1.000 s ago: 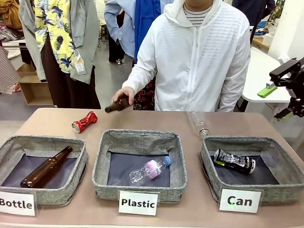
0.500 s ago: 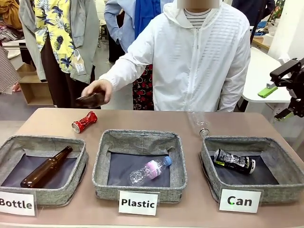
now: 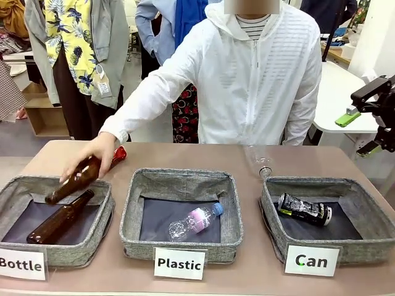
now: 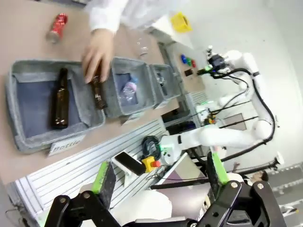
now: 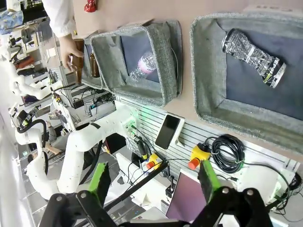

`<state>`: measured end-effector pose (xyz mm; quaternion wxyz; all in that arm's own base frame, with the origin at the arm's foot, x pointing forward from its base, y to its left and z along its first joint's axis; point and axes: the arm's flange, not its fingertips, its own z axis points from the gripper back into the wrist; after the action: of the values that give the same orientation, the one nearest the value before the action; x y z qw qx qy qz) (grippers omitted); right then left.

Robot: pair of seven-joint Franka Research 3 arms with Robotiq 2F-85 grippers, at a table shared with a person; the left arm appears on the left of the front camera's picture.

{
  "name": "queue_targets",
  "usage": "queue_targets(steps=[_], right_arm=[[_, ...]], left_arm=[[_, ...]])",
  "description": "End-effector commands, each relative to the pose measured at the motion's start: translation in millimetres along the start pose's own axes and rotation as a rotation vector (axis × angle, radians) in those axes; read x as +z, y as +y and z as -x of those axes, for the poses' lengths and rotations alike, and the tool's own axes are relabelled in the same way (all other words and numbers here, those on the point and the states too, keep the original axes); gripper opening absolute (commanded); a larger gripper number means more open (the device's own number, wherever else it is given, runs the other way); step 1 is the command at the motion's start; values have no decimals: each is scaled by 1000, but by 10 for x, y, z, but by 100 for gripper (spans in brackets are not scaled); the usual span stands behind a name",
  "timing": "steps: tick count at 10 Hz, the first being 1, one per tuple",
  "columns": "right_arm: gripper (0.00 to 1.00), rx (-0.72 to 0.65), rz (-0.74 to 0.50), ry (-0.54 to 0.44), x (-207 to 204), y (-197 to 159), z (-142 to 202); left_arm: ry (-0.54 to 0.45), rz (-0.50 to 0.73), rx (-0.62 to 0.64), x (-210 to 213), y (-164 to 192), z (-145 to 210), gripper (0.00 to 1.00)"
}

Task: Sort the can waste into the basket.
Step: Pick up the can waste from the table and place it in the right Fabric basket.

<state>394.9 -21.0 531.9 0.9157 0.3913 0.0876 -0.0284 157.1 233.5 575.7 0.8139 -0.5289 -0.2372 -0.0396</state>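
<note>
Motion since a moment ago is the person's: their hand (image 3: 99, 150) has brought a brown bottle (image 3: 73, 182) down over the Bottle basket (image 3: 12, 188), partly hiding the red can (image 3: 119, 153) on the table (image 3: 185, 157). Your right gripper (image 3: 359, 132) hangs raised off the right end and your left gripper (image 4: 160, 174) is held high, both spread wide and empty. You have the black can (image 3: 303, 209) lying in the Can basket (image 3: 308, 183), well apart from your fingers.

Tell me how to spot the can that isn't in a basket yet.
Start at the left basket, signed "Bottle". Just beyond its far right corner, on the table, lies a crushed red can, partly hidden by the person's hand. Unlike the black can, it is red and outside every basket.
</note>
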Motion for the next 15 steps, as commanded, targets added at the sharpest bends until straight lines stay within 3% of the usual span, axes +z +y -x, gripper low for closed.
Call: queue_targets(steps=[1, 5, 10, 12, 14, 15], right_arm=[[100, 21, 3, 7, 35, -11, -6], [100, 21, 3, 7, 35, -11, -6], [100, 21, 3, 7, 35, -11, -6], [100, 21, 3, 7, 35, -11, -6], [100, 21, 3, 7, 35, -11, -6], [100, 21, 3, 7, 35, -11, -6]], left_arm=[[55, 72, -29, -33, 134, -9, 100], [138, 39, -44, -340, 88, -137, 100], [377, -69, -128, -1637, -1, -600, 100], [422, -118, -159, -2169, 120, -692, 100], [372, -229, -171, -2645, 254, -791, 100], [291, -316, -138, -2839, 305, -838, 100]])
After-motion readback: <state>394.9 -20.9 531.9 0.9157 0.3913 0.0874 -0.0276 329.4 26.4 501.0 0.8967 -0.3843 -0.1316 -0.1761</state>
